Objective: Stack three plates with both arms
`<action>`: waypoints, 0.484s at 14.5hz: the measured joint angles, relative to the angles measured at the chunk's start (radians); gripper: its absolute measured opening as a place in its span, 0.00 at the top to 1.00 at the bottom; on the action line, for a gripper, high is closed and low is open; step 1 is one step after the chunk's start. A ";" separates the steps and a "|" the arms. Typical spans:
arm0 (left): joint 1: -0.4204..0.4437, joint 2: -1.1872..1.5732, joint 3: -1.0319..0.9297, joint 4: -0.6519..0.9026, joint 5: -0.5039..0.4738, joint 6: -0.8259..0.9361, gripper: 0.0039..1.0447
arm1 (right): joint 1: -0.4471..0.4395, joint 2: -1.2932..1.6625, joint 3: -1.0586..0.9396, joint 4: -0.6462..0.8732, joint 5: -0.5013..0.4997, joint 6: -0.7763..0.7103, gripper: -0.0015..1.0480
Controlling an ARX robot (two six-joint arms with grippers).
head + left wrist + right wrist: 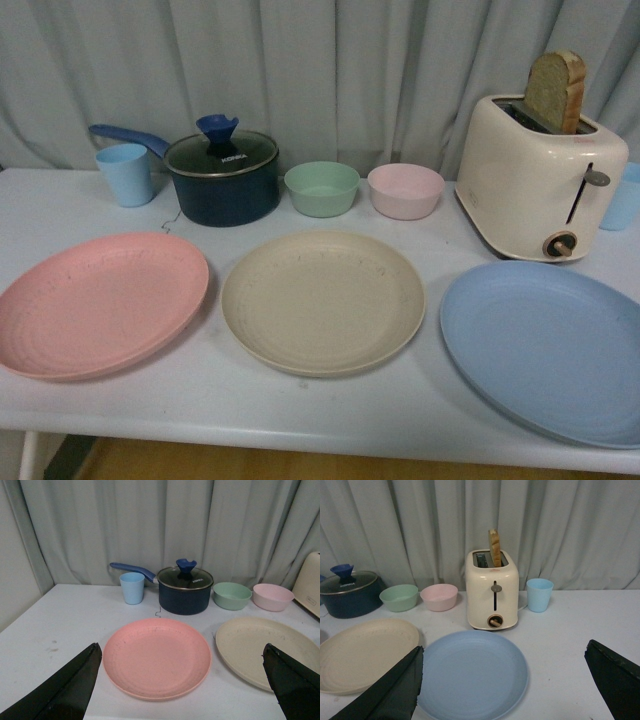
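Black fingers (70, 690) of the left gripper (181, 647) fill the lower corners of the left wrist view, spread wide apart with nothing between them. The right gripper (505, 646) looks the same in its own view, parted and empty, while the front view shows neither arm. That front view alone takes in all three plates at once, flat on the white table (300, 410). The beige plate (322, 300) lies in the middle, the pink plate (100, 303) just to its left and the blue plate (550, 345) to its right, each apart from it and none stacked. All three are round, shallow and matte, with faint rings. Behind the beige plate stand a green bowl (321, 188) and a pink bowl (405, 190). Further back to its left are a dark lidded pot (222, 180) and a blue cup (125, 174). Back to its right is a cream toaster (540, 175) with a slice of bread (555, 90) sticking up. Only the right wrist view shows the blue plate nearly whole and a second blue cup (539, 594) in full.
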 joint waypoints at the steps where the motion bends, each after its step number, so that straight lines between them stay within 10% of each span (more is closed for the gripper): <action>1: 0.000 0.000 0.000 0.000 0.000 0.000 0.06 | 0.000 0.000 0.000 0.000 0.000 0.000 0.06; 7: 0.000 0.000 0.000 0.000 0.000 0.000 0.06 | 0.000 0.000 0.000 0.000 0.000 0.000 0.06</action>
